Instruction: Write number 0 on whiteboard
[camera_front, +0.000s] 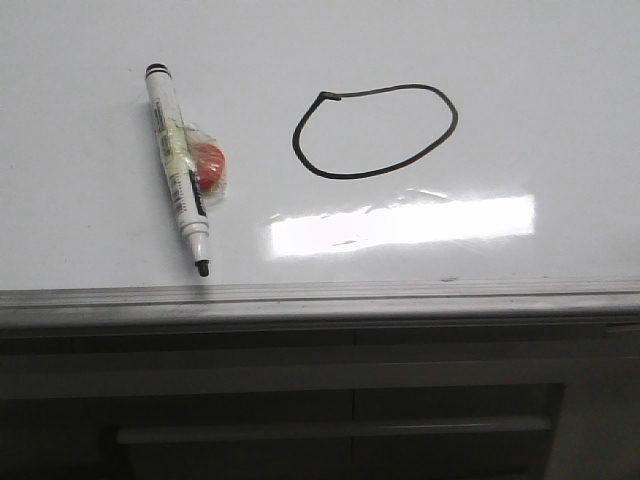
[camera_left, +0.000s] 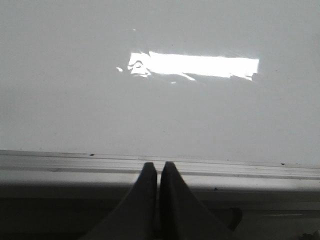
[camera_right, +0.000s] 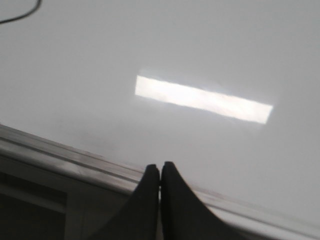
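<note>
The number 0 (camera_front: 375, 132) is a thin black oval loop with a small hook at its upper left, drawn on the whiteboard (camera_front: 90, 250). A short piece of its line shows in the right wrist view (camera_right: 22, 16). A white marker (camera_front: 178, 165) with a black tip lies uncapped on the board left of the loop, with an orange blob in clear tape (camera_front: 207, 167) stuck to it. My left gripper (camera_left: 159, 165) is shut and empty over the board's grey edge strip (camera_left: 60, 162). My right gripper (camera_right: 160, 165) is shut and empty over that strip too (camera_right: 60, 155). Neither gripper shows in the front view.
A bright rectangular glare (camera_front: 400, 222) lies on the board below the loop. The dark grey panelled cabinet front (camera_front: 330, 420) stands under the board's near edge.
</note>
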